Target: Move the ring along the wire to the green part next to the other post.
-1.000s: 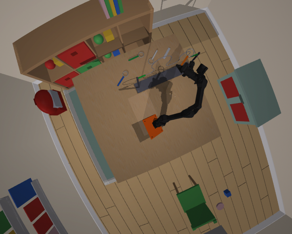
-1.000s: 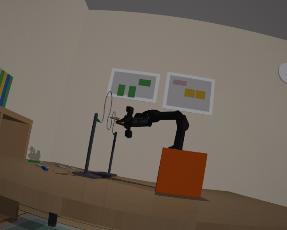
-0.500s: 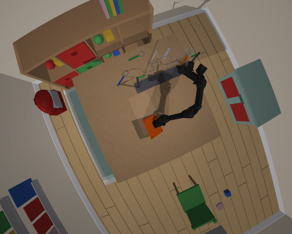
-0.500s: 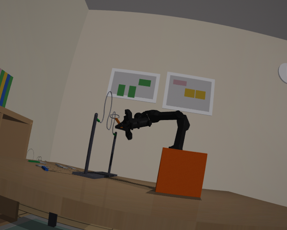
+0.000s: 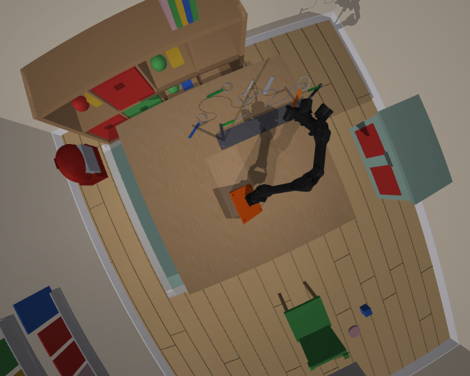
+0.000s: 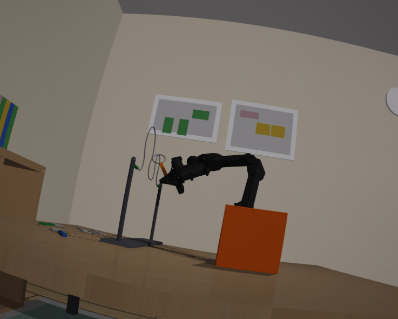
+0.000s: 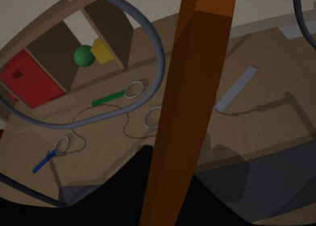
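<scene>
My gripper (image 5: pixel 294 106) (image 6: pixel 167 180) (image 7: pixel 155 154) is shut on the orange handle (image 5: pixel 297 97) (image 6: pixel 162 168) (image 7: pixel 197 61). The handle slants up to the ring (image 5: pixel 303 76) (image 6: pixel 164 158), which lies outside the wrist view. In the exterior view the ring is nearly level, around the grey wire (image 6: pixel 144 147) (image 7: pixel 161 61), above the green part (image 5: pixel 314 88) (image 6: pixel 159 186) at the far post (image 6: pixel 154 212). Whether it touches the wire is too small to tell. The other green part (image 5: pixel 227 123) (image 6: pixel 136 166) is by the near post (image 5: pixel 222 132) (image 6: pixel 126 199).
The posts stand on a dark base (image 5: pixel 243 131) (image 6: pixel 132 243). Ring tools with green (image 5: pixel 214 93) (image 7: pixel 108 98) and blue (image 5: pixel 193 130) (image 7: pixel 43 161) handles lie on the table behind it, beside a grey bar (image 5: pixel 268 85) (image 7: pixel 237 89). Wire loops rise between the posts. The arm stands on an orange block (image 6: pixel 250 240).
</scene>
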Controlling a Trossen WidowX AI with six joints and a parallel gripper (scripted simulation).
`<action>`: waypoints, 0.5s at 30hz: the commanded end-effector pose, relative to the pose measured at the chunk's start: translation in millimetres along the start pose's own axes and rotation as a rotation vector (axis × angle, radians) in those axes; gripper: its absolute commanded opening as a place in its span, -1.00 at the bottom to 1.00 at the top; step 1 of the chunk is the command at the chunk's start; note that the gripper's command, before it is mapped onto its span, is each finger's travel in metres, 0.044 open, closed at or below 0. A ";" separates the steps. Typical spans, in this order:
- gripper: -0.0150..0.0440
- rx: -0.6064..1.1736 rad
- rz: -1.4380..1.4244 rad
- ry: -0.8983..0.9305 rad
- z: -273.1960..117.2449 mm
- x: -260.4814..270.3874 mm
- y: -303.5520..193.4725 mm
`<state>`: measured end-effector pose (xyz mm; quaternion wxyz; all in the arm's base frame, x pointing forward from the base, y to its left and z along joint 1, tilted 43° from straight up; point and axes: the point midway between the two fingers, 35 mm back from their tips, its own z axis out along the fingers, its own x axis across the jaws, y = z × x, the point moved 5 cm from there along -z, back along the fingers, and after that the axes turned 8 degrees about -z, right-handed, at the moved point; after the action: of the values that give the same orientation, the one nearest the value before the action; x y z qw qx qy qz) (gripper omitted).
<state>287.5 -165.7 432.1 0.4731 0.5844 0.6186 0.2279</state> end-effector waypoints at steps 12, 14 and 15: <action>-1.00 -0.016 -0.290 -0.183 -1.9 -15.7 0.4; -1.00 -0.017 -0.328 -0.207 -1.9 -17.9 0.5; -1.00 -0.017 -0.347 -0.218 -1.9 -19.0 0.6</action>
<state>286.1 -181.0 435.1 0.5546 0.5065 0.6510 0.1100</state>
